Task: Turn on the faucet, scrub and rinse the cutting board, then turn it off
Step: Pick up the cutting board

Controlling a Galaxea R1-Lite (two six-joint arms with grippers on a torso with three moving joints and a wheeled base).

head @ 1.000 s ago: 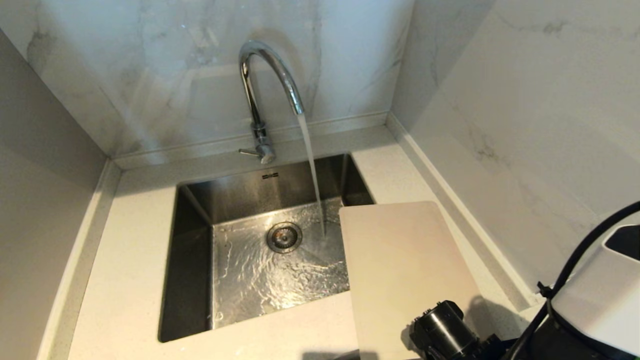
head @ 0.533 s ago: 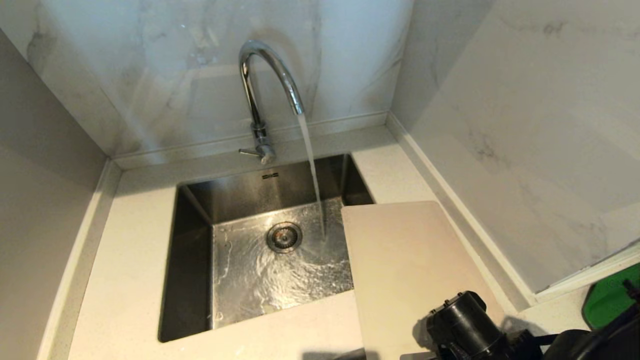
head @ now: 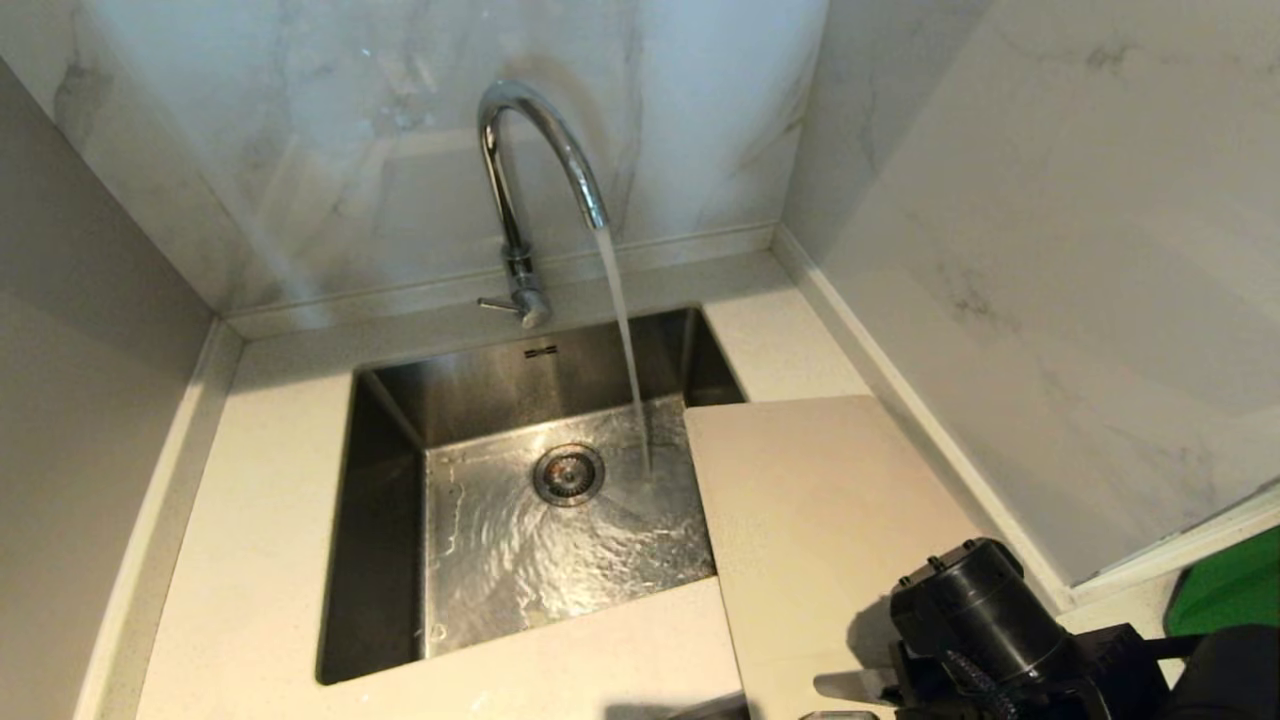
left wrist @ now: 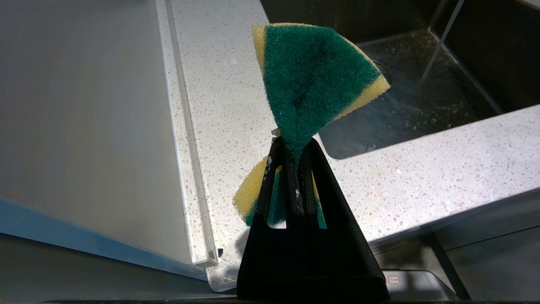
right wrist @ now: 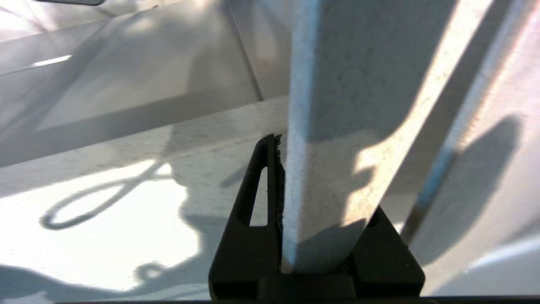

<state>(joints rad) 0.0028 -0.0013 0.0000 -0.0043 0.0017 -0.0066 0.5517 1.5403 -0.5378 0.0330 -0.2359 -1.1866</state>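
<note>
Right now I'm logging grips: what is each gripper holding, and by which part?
Left gripper: the green-and-yellow scrub sponge, pinched at its middle. Right gripper: the flat cream-white plastic cutting board, clamped at its near edge.

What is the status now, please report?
Right gripper shut on cutting board at sink's right rim. Left gripper shut on sponge. Faucet running, stream missing board. Nothing in the way.

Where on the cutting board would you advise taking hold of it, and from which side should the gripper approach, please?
Probably its near short edge, from the robot's side. The cutting board is thin and flat, its far corner overhanging the sink near the running faucet, so only an edge fits between fingers. The right gripper is already clamped on the board's edge; the left gripper is busy pinching the sponge.
</note>
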